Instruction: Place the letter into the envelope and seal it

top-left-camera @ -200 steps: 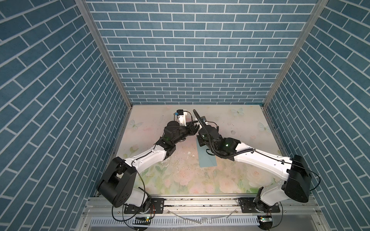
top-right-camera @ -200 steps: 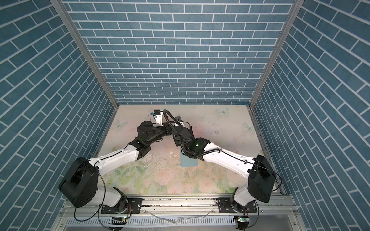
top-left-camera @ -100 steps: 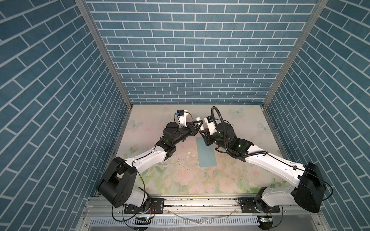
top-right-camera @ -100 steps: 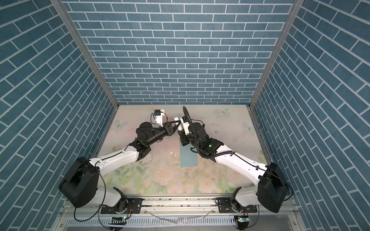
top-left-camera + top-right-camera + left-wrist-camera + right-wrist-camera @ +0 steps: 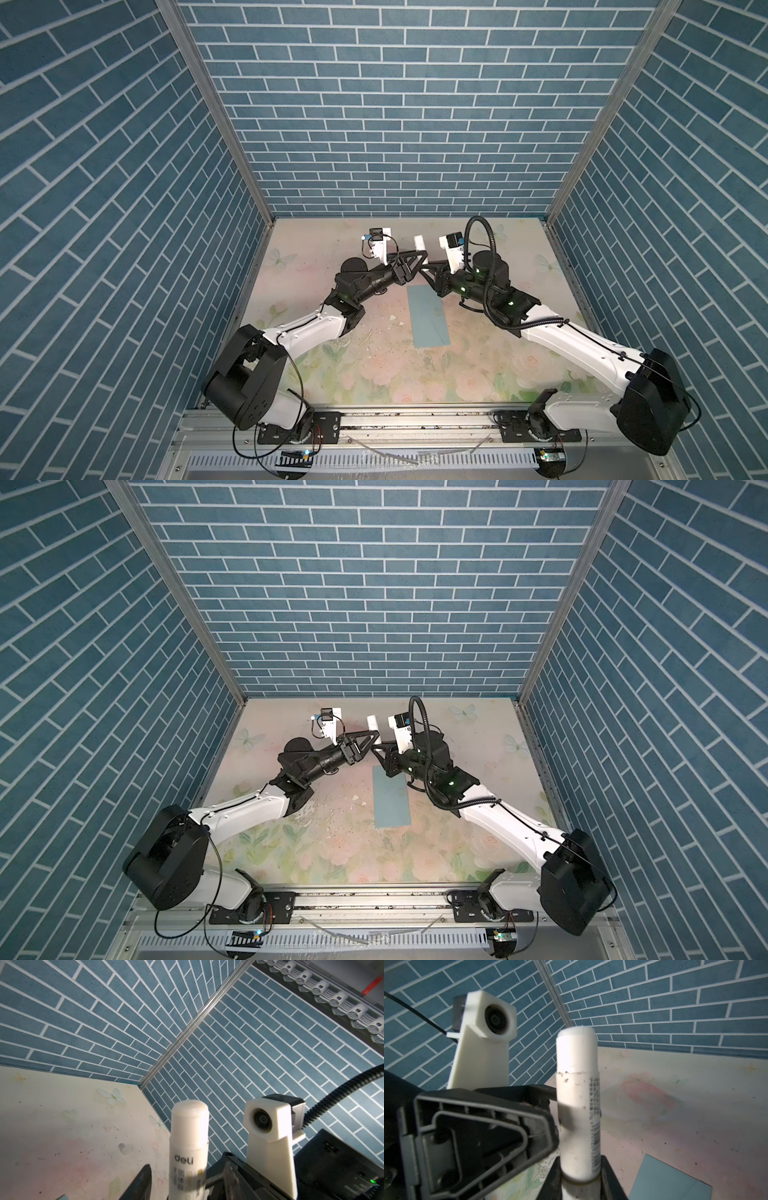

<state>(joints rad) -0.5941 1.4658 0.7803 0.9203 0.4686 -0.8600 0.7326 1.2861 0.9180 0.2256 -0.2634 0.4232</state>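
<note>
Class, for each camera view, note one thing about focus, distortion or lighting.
Right wrist view: the near glue stick looks soft, its print unreadable. Left wrist view: the brick wall lines bow, fisheye. Both top views: evenly lit, the envelope crisp-edged.

Even bright light, blurred wrist foregrounds
</note>
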